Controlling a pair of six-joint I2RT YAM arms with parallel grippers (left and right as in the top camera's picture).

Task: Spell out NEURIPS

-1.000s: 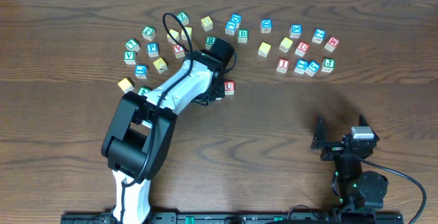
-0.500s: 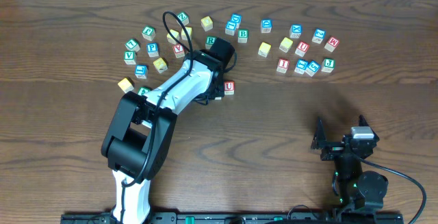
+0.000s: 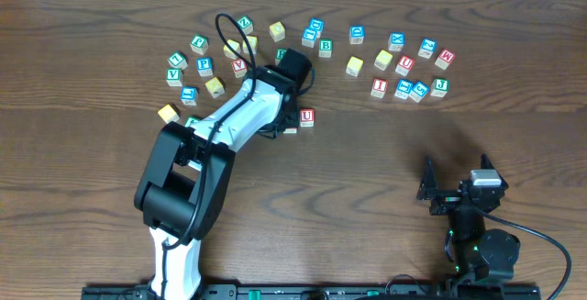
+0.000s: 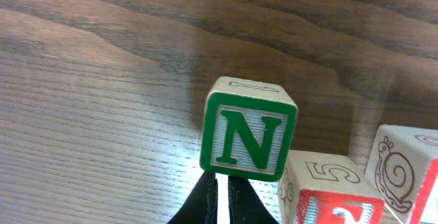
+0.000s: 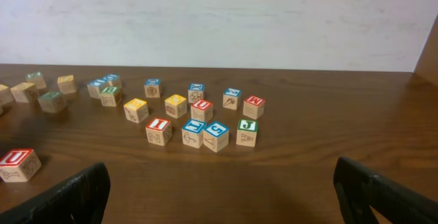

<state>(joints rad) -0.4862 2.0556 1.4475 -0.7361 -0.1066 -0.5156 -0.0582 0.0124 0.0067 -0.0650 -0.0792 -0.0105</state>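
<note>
In the left wrist view a green N block (image 4: pixel 250 138) stands on the table just beyond my left gripper's (image 4: pixel 222 200) fingertips. The fingers are shut, with only a thin slit between them and nothing in it. A red-faced block with a 5 on top (image 4: pixel 328 196) touches the N block on its right, and a block with a snail drawing (image 4: pixel 407 172) comes after that. In the overhead view the left gripper (image 3: pixel 288 122) is hidden under its arm, beside a red U block (image 3: pixel 307 116). My right gripper (image 3: pixel 456 187) is open and empty, also seen in the right wrist view (image 5: pixel 219 190).
Several letter blocks lie in an arc along the far side. Among them are a red I (image 3: pixel 379 86), a green B (image 3: pixel 325 48) and a blue P (image 3: pixel 204 65). A yellow block (image 3: pixel 168 113) lies left of the arm.
The left arm has shifted very slightly toward the far side. The blocks and the right arm have not moved.
</note>
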